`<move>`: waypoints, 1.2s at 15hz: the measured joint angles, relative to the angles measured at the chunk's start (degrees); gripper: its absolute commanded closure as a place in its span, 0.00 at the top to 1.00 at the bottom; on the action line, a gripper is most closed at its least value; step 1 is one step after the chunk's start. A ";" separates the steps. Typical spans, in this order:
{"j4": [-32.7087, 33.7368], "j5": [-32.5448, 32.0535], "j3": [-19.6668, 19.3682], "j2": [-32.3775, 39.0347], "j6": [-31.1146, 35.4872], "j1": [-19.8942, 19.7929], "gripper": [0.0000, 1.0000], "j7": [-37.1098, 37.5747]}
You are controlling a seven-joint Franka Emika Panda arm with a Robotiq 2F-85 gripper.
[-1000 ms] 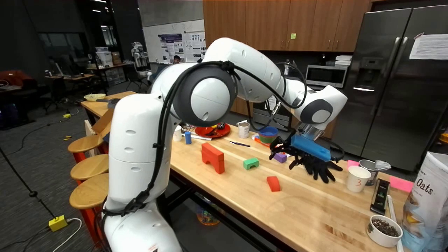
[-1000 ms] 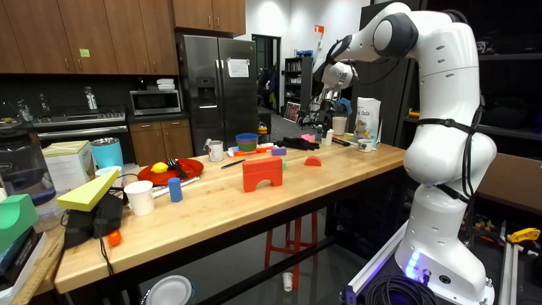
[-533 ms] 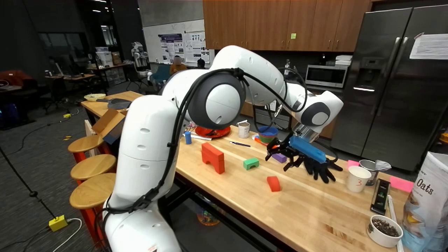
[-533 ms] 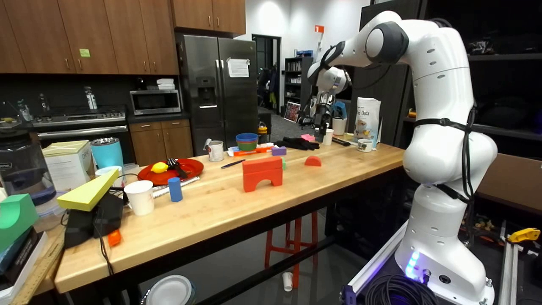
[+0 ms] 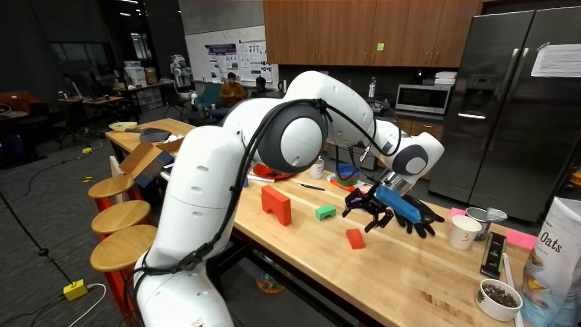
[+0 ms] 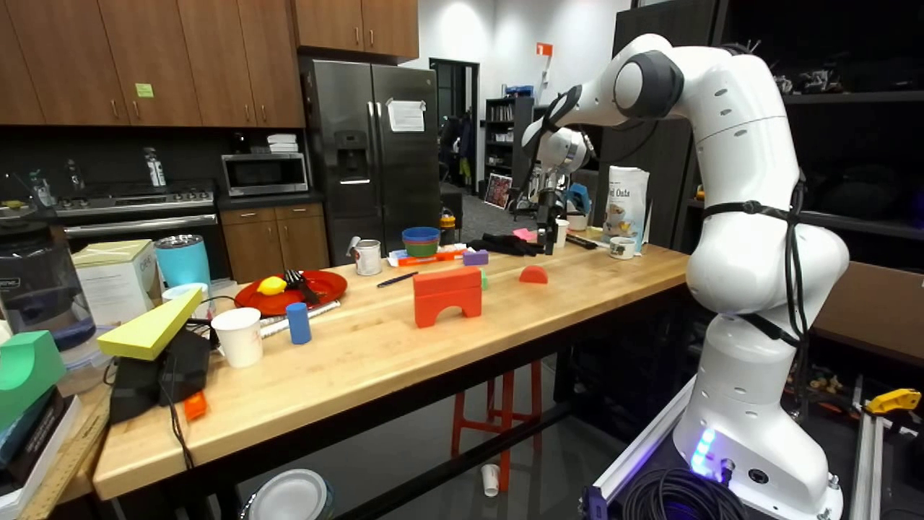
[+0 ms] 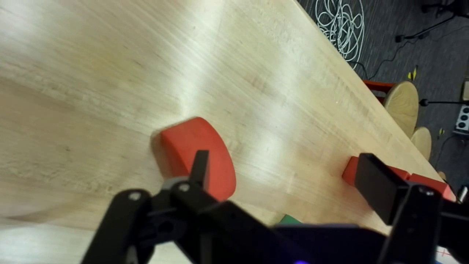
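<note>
The end effector (image 5: pixel 356 223) is hanging over the counter (image 5: pixel 395 281) with its fingers (image 7: pixel 377 189) spread wide and nothing between them, and it seems to be aiming for the red half-moon (image 5: pixel 355 239). To do this well, it should be shifting sideways until the half-moon is sitting under the gap, then going down slowly, so that no finger is bumping the round top. The half-moon is resting on the counter, below the end effector and not touching it, and in the wrist view it is peeking out from behind one finger.
</note>
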 measured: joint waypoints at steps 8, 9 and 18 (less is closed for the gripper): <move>0.60 -4.13 0.59 1.47 3.69 -0.10 1.00 -0.05; 0.73 -5.71 0.81 1.45 4.64 -0.07 1.00 -0.09; 1.07 -10.21 3.30 1.53 6.82 -0.03 1.00 -1.50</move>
